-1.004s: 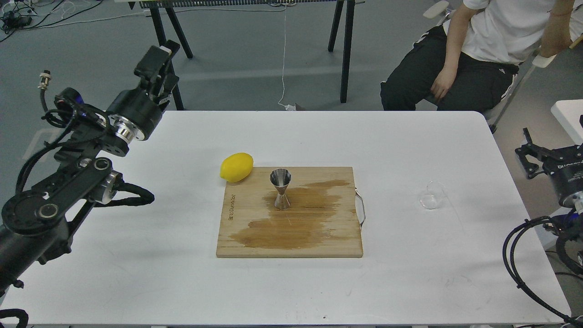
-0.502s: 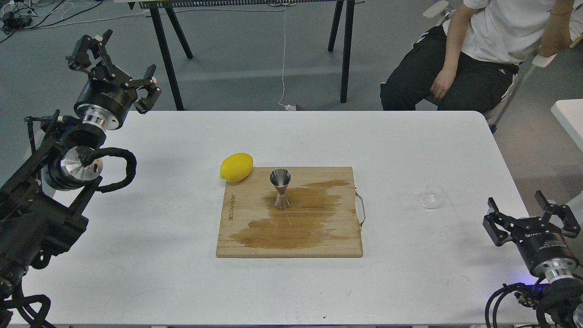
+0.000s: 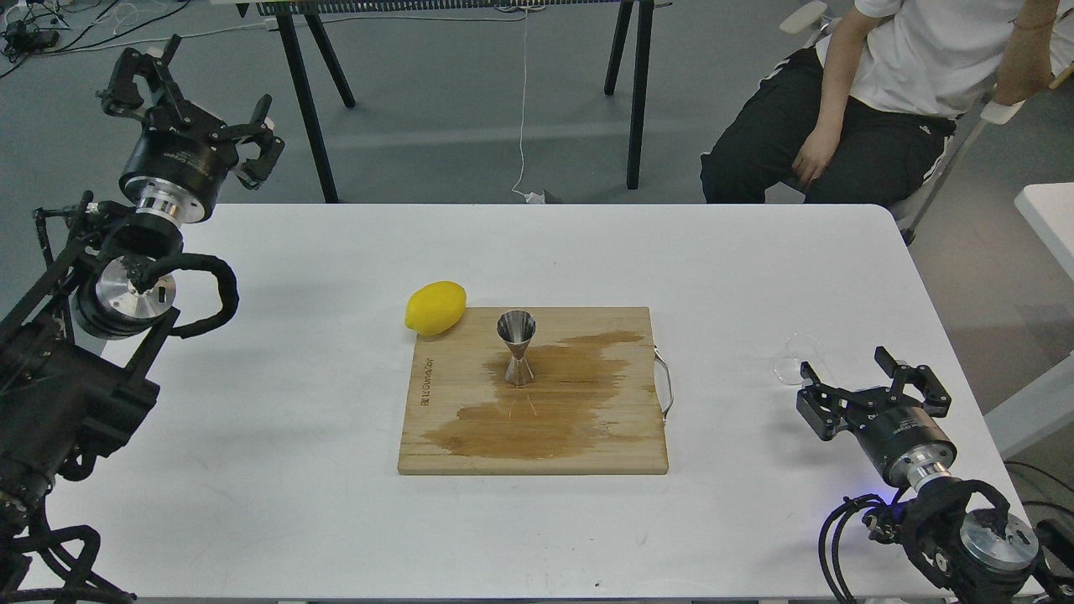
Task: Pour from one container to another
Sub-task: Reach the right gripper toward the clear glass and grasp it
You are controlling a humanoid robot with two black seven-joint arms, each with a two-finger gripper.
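Observation:
A small clear glass cup (image 3: 793, 359) stands on the white table at the right. My right gripper (image 3: 873, 384) is open just in front of it and slightly to its right, with one finger overlapping the cup's lower edge. The steel hourglass jigger (image 3: 517, 347) stands upright on the wooden cutting board (image 3: 470, 436), which carries a wide wet stain. My left gripper (image 3: 189, 113) is open and empty, raised beyond the table's far left corner, well away from both containers.
A yellow lemon (image 3: 435, 307) lies at the board's far left corner. A metal handle (image 3: 664, 386) sticks out from the board's right side. A seated person (image 3: 873, 92) is behind the table's far right. Black stand legs (image 3: 633, 92) rise behind the table.
My right gripper has come in over the table's right side and moved left and forward to the glass cup. My left arm has swung round, its gripper now open and higher at the far left.

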